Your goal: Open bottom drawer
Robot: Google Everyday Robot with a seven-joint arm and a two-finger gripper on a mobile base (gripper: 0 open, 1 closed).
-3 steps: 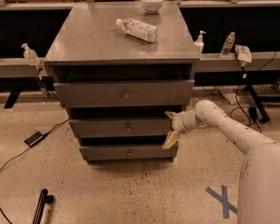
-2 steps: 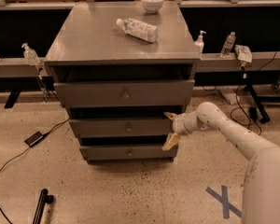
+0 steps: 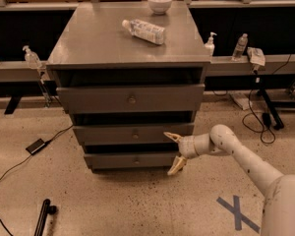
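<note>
The bottom drawer [image 3: 130, 160] is the lowest, narrowest grey front of the cabinet, with a small round knob [image 3: 136, 160] at its centre. It looks shut or nearly shut, with a dark gap above it. My gripper [image 3: 174, 152] is at the right end of that drawer front, on the white arm coming in from the lower right. It is open, one cream finger [image 3: 171, 136] level with the middle drawer's lower edge and the other finger [image 3: 176, 167] down near the floor. Nothing is between them.
The middle drawer [image 3: 133, 133] and top drawer [image 3: 131, 99] sit above. A plastic bottle [image 3: 144, 30] lies on the cabinet top, with a white bowl [image 3: 160, 3] behind it. A blue X [image 3: 237, 213] marks the floor at right; a cable and black adapter [image 3: 36, 146] lie at left.
The gripper has dropped from beside the middle drawer to the level of the bottom drawer and shifted slightly left. Its fingers stay spread. The drawers have not moved.
</note>
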